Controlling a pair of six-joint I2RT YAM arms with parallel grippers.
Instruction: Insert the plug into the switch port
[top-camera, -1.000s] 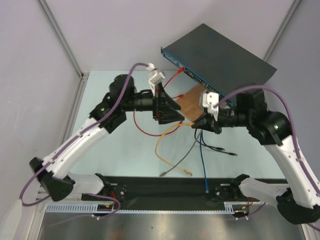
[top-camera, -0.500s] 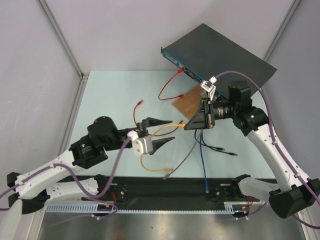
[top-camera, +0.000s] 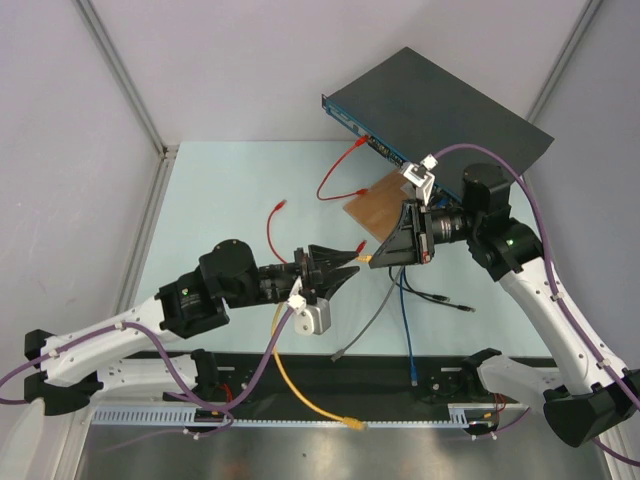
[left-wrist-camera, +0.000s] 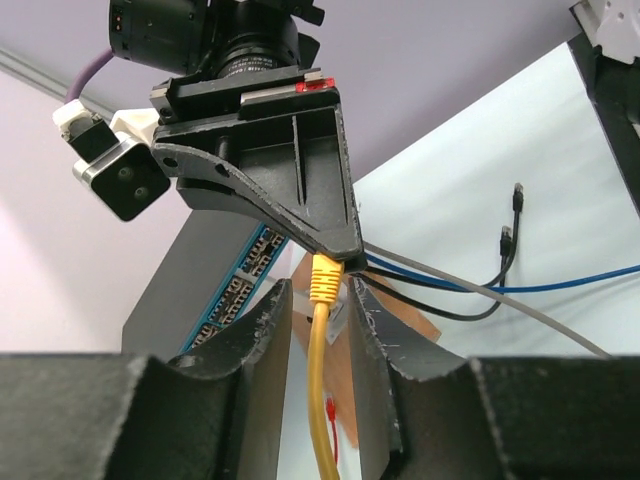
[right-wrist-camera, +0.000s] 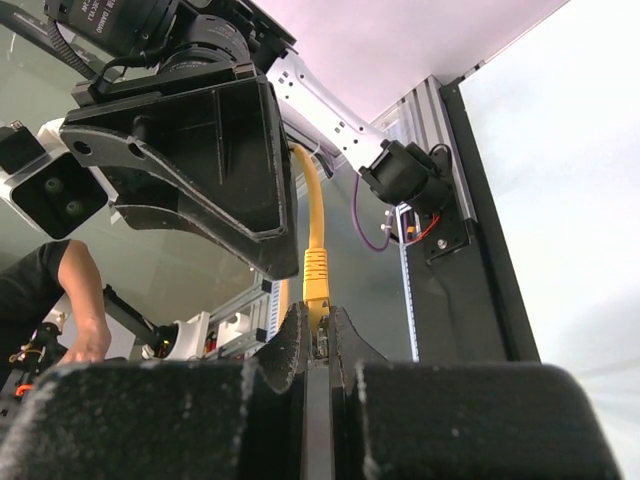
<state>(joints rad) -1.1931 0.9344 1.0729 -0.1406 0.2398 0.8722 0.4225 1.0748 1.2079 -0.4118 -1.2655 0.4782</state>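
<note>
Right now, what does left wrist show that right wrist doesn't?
Only left wrist: the switch with its port face, the wooden board, and loose black cable ends on the table.
Only right wrist: the black base rail and a person's arm.
Both: the plug of the yellow cable, pinched by the right gripper, with the left gripper open around the cable.

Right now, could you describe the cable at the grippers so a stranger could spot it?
From the black switch, far right, look nearer, where left gripper faces right gripper. The cable between them trails to the near edge; it alone is yellow, unlike the grey cable and blue cable.
</note>
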